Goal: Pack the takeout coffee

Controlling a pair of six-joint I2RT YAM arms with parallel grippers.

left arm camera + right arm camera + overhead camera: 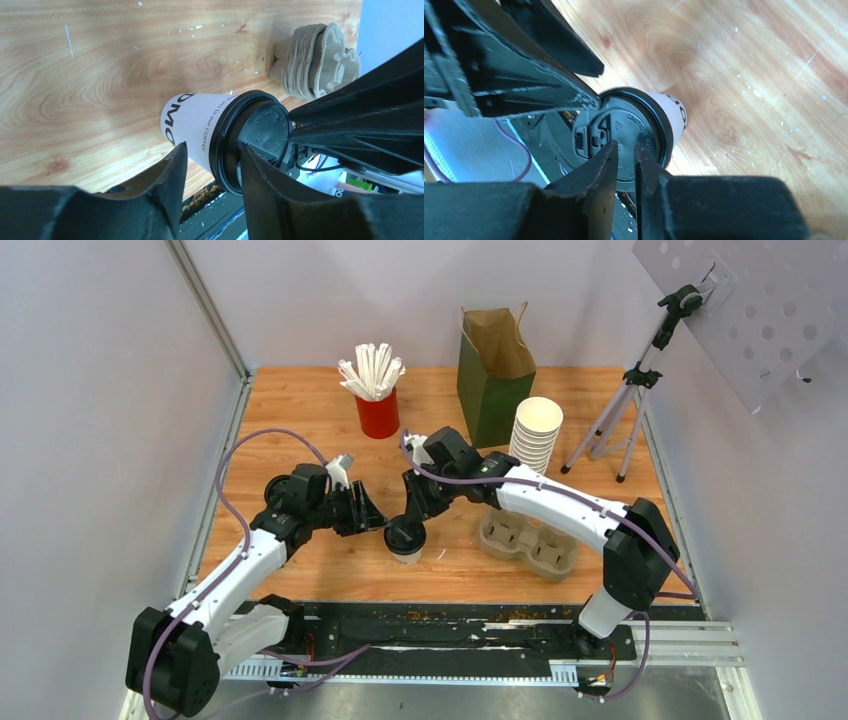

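The left claw (380, 524) and right claw (409, 522) hem in the coffee cup (405, 542); the pulp carrier (528, 542) crowds its right, and bare desk (330, 580) lies open on its near side.

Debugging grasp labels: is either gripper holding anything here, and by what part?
Right gripper looks pinched on the black lid rim of the coffee cup. Left gripper straddles the cup near its top; grip cannot be told.

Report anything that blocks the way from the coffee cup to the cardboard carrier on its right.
Nothing visible stands on the table between them: only bare wood separates the takeout coffee from the cardboard carrier. The right arm does stretch above the carrier's far edge, which may crowd a drop from above.
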